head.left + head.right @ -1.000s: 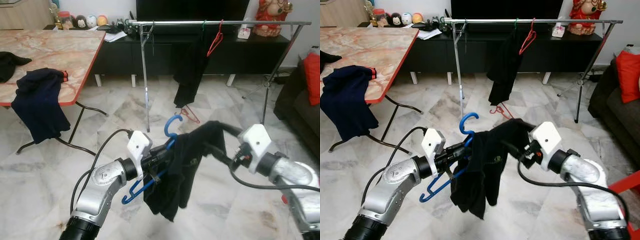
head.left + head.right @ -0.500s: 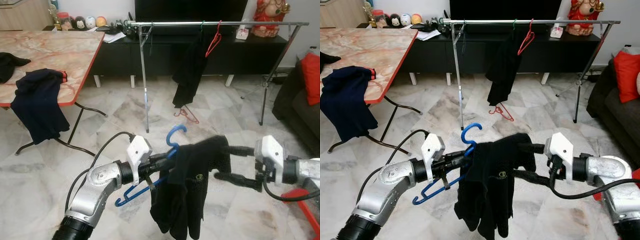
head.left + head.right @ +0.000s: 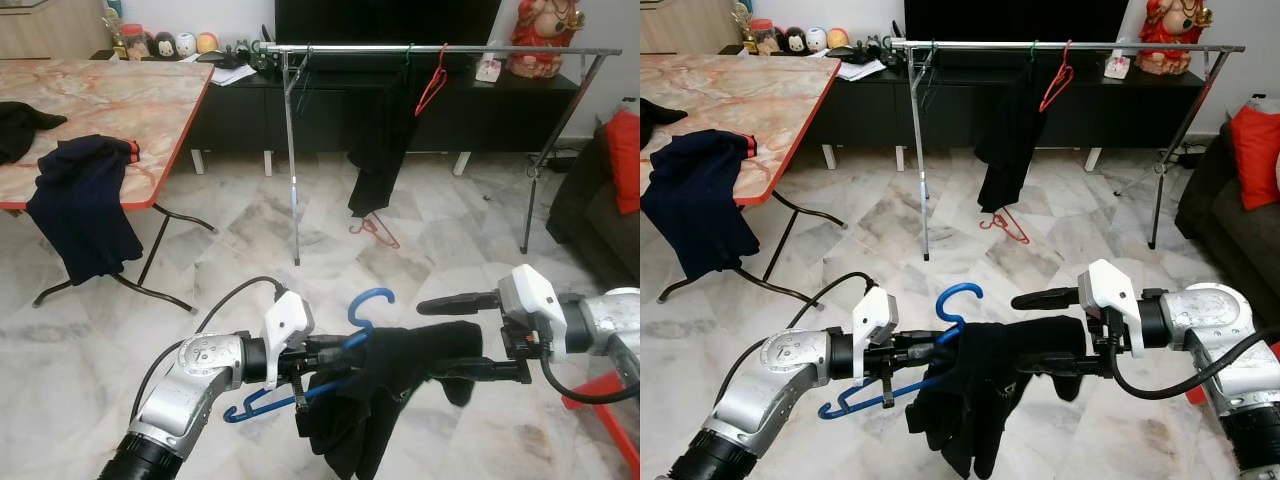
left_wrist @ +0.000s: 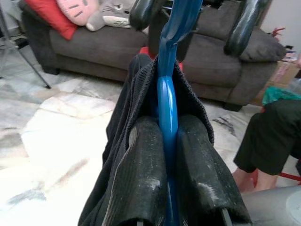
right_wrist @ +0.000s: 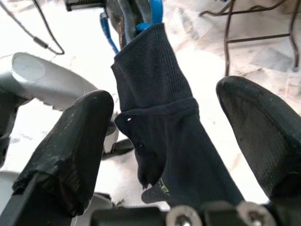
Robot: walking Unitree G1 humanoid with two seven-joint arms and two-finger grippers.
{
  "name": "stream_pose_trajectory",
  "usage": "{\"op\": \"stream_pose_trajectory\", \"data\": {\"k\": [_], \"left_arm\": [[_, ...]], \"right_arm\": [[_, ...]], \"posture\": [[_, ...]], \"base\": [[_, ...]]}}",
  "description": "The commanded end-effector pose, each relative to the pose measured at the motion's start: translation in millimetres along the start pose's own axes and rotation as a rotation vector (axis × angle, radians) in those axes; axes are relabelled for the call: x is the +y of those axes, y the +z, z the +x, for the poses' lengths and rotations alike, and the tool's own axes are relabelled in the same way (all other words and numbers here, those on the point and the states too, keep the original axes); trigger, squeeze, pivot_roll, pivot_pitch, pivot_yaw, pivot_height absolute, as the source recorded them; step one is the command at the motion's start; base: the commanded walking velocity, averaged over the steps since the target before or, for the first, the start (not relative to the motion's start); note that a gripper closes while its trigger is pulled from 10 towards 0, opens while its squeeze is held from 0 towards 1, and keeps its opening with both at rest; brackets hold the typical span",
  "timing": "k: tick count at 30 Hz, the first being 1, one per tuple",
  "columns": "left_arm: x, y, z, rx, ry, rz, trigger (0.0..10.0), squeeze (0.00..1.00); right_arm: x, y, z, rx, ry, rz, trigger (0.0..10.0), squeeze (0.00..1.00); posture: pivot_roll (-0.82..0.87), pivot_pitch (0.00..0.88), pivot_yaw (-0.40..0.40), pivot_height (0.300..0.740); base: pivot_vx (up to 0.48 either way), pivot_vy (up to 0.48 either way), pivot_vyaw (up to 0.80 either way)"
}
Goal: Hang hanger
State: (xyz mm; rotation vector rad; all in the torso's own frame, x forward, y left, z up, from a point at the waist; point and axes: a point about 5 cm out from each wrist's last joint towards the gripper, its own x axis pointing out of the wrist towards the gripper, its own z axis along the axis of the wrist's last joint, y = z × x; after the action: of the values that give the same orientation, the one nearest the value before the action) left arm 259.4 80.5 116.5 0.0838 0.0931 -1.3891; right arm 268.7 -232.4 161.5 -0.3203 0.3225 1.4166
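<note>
The blue hanger (image 3: 345,345) sits low in front of me, held out over the marble floor (image 3: 230,250), with a black garment (image 3: 385,385) draped over it and sagging below. Its hook curls upward at the end nearest the middle of my view, and its long axis runs roughly crosswise, from my left gripper (image 3: 325,358) toward my right.

My left gripper is clamped on the hanger near the neck; in the left wrist view the two fingers (image 4: 141,179) press against the blue bar from either side, cloth bunched around them. My right gripper (image 3: 470,335) is spread wide, one finger above the cloth and one below, and the right wrist view shows a fold of the garment lying between the fingers without being pinched.

The rail (image 3: 450,48) I have to reach stands well ahead, across the floor, in front of the dark cabinet (image 3: 330,110). It already carries a red hanger (image 3: 432,80) and a hanging dark garment (image 3: 385,140). The hook already points up, but the rail is far off and higher than my hands, so I judge I must walk forward and lift with the left arm. A tabletop (image 3: 110,110) with clothes stands to my left.
</note>
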Motion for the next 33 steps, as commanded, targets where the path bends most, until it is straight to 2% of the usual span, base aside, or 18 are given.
{"op": "stream_pose_trajectory", "data": {"k": [1,5,12,23,24,27,30,33], "left_arm": [[-1.7,17.0,5.3,-0.04,-0.042,0.068,10.0,0.0],[-4.3,20.7,8.3,-0.044,-0.071,0.077,10.0,0.0],[-0.7,26.0,5.3,-0.018,-0.096,0.102,10.0,0.0],[-0.5,27.9,2.5,-0.002,-0.104,0.109,10.0,0.0],[-1.8,27.7,2.6,-0.002,-0.107,0.107,10.0,0.0],[-3.8,26.4,3.9,-0.006,-0.109,0.097,10.0,0.0],[-5.5,24.0,5.5,-0.003,-0.112,0.091,10.0,0.0],[-5.6,24.2,5.7,-0.004,-0.113,0.09,10.0,0.0]], "right_arm": [[3.0,-0.9,2.8,0.027,0.058,-0.012,10.0,0.0],[4.0,-2.5,3.8,0.031,0.103,0.008,10.0,0.0],[5.8,-7.7,-0.5,0.107,0.157,0.007,10.0,0.0],[2.7,-9.3,8.6,0.118,0.181,-0.009,10.0,0.0],[-3.9,-7.7,10.6,0.104,0.125,-0.034,10.0,0.0],[-10.6,-1.4,10.9,0.068,0.079,-0.051,10.0,0.0],[-10.2,11.1,9.3,0.008,0.103,-0.055,10.0,0.0],[-8.7,13.8,8.8,-0.001,0.119,-0.062,10.0,0.0]], "posture": [[-0.12,0.0,-0.08,0.74],[-0.12,0.0,-0.087,0.74],[-0.13,0.004,-0.102,0.74],[-0.12,0.006,-0.105,0.74],[-0.12,0.006,-0.106,0.74],[-0.12,0.007,-0.104,0.74],[-0.13,0.01,-0.106,0.74],[-0.13,0.011,-0.106,0.74]], "base": [[0.0,0.0,0.0],[0.0,0.0,0.0],[0.0,0.0,0.0],[0.0,0.0,0.0],[0.0,0.0,0.0],[0.0,0.0,0.0],[0.0,0.0,0.0],[0.0,0.0,0.0]]}}
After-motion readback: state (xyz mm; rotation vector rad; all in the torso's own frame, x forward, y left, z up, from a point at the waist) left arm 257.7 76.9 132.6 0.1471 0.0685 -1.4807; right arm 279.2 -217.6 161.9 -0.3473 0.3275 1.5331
